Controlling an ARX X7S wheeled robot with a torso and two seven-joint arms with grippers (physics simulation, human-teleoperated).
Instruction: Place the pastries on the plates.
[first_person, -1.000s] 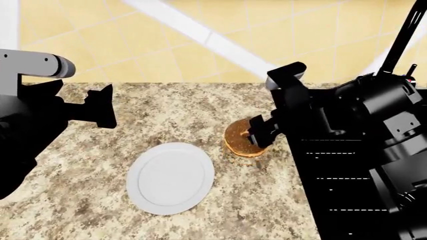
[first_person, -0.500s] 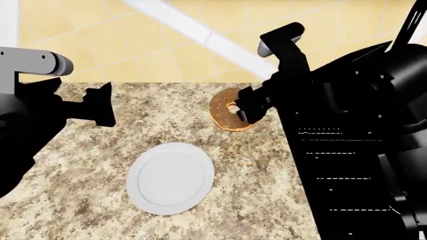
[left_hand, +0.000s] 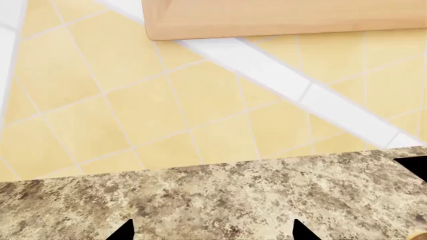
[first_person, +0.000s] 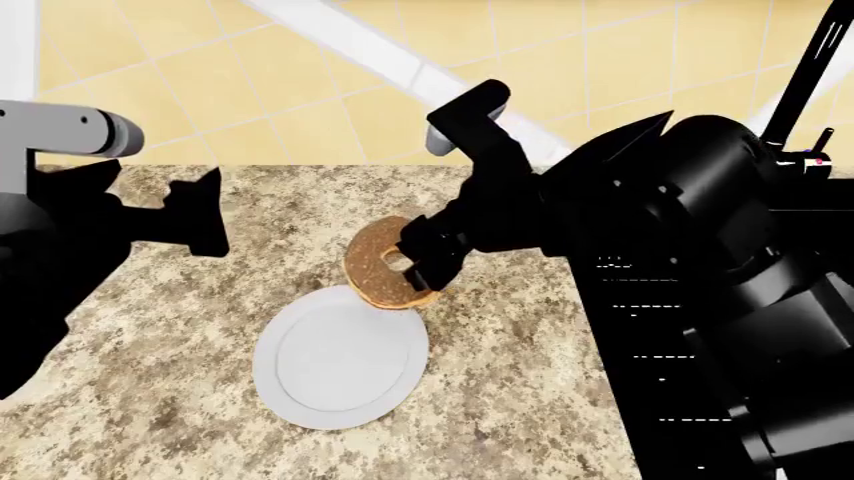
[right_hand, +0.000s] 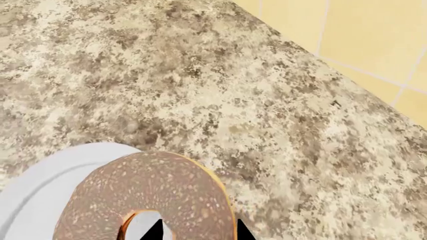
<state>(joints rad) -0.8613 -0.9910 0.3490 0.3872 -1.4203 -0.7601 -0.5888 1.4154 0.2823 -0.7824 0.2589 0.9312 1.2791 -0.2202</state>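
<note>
My right gripper (first_person: 418, 262) is shut on the larger golden-brown doughnut (first_person: 380, 264) with a speckled chocolate top. It holds the doughnut tilted in the air over the far edge of the white plate (first_person: 334, 365). In the right wrist view one fingertip is in the doughnut's hole and one outside its rim (right_hand: 143, 195), with the white plate (right_hand: 40, 185) below. My left gripper (first_person: 207, 212) hangs over the counter at the left, open and empty; its fingertips (left_hand: 123, 232) show far apart. The small dark doughnut and the tan wooden plate are out of view.
The speckled granite counter (first_person: 534, 360) ends at a far edge, with a yellow tiled wall (first_person: 267, 90) beyond. A light wooden panel (left_hand: 280, 17) shows in the left wrist view. My right arm's dark bulk (first_person: 721, 300) covers the counter's right side.
My right gripper has lifted the speckled doughnut off the counter and carried it left, from right of the plate to above the plate's far edge. The left arm has not moved.
</note>
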